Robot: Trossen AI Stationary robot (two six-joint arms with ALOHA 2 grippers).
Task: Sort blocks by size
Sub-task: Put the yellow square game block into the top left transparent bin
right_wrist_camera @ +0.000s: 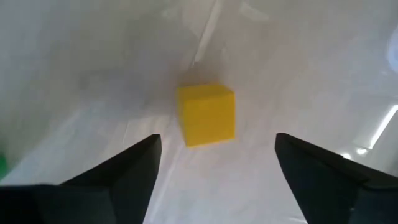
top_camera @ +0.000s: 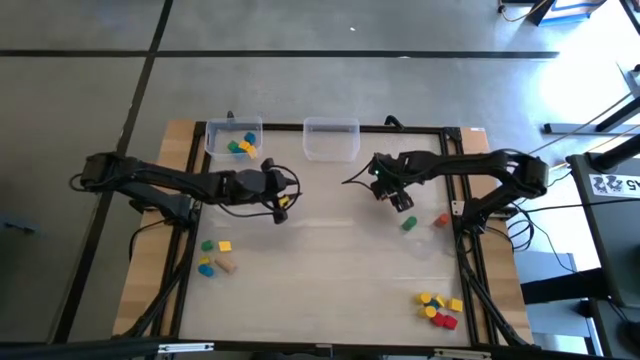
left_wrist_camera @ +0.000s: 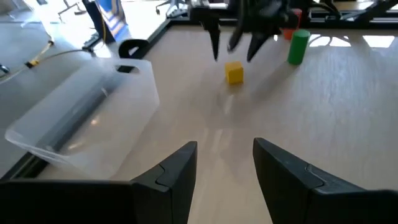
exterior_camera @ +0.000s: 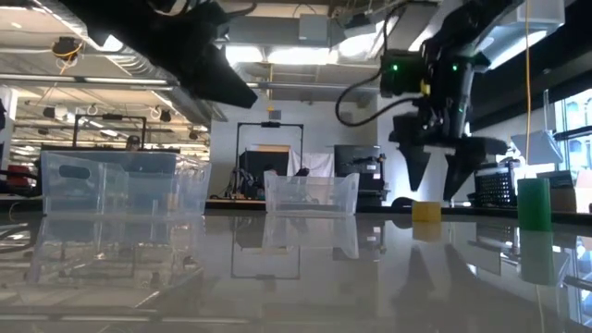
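Observation:
A yellow block (right_wrist_camera: 206, 114) rests flat on the white table top, also seen in the low view (exterior_camera: 426, 211). My right gripper (right_wrist_camera: 217, 138) hangs open just above it, pointing down, with one finger standing off each side of the block and touching nothing. A green cylinder block (exterior_camera: 534, 203) stands upright close by, with a red block (top_camera: 441, 219) beside it. My left gripper (left_wrist_camera: 225, 146) is open, with nothing between its fingers. It is raised over the middle left of the table (top_camera: 280, 205) and faces the yellow block (left_wrist_camera: 234, 73).
Two clear bins stand at the far edge: the left one (top_camera: 234, 135) holds a few blocks, while the middle one (top_camera: 331, 138) shows none. Loose blocks lie near left (top_camera: 215, 258) and near right (top_camera: 438, 308). Black frame rails (top_camera: 190, 210) border the table.

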